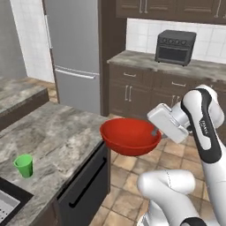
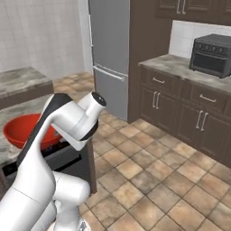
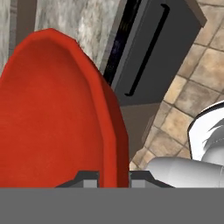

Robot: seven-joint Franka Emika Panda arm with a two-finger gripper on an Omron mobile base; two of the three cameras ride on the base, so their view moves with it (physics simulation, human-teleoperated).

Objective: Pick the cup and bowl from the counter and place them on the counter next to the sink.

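Left base view: claw (image 1: 155, 131) pinches the red bowl (image 1: 129, 136) by its right rim; the bowl is in the air, off the edge of the surface (image 1: 53, 132), above the tiled floor (image 1: 128, 185).
Hand view: bowl (image 3: 57, 113) wall sits between the two fingertips (image 3: 89, 179), one on each side of the rim, jaws pressed against it.
Right base view: bowl (image 2: 22, 128) is partly hidden behind the white arm (image 2: 58, 126), at the left.
Cup: green cup (image 1: 24, 165) stands upright on the surface, near the front left, well apart from the bowl.
Sink: corner of the black sink (image 1: 11, 201) with its grey drainer tray (image 1: 5, 207) at the lower left, near the cup.
Below surface: dark dishwasher front (image 1: 86, 185) with a bar handle.
Background: steel fridge (image 1: 75, 48); black toaster oven (image 1: 175, 46) on the far surface.
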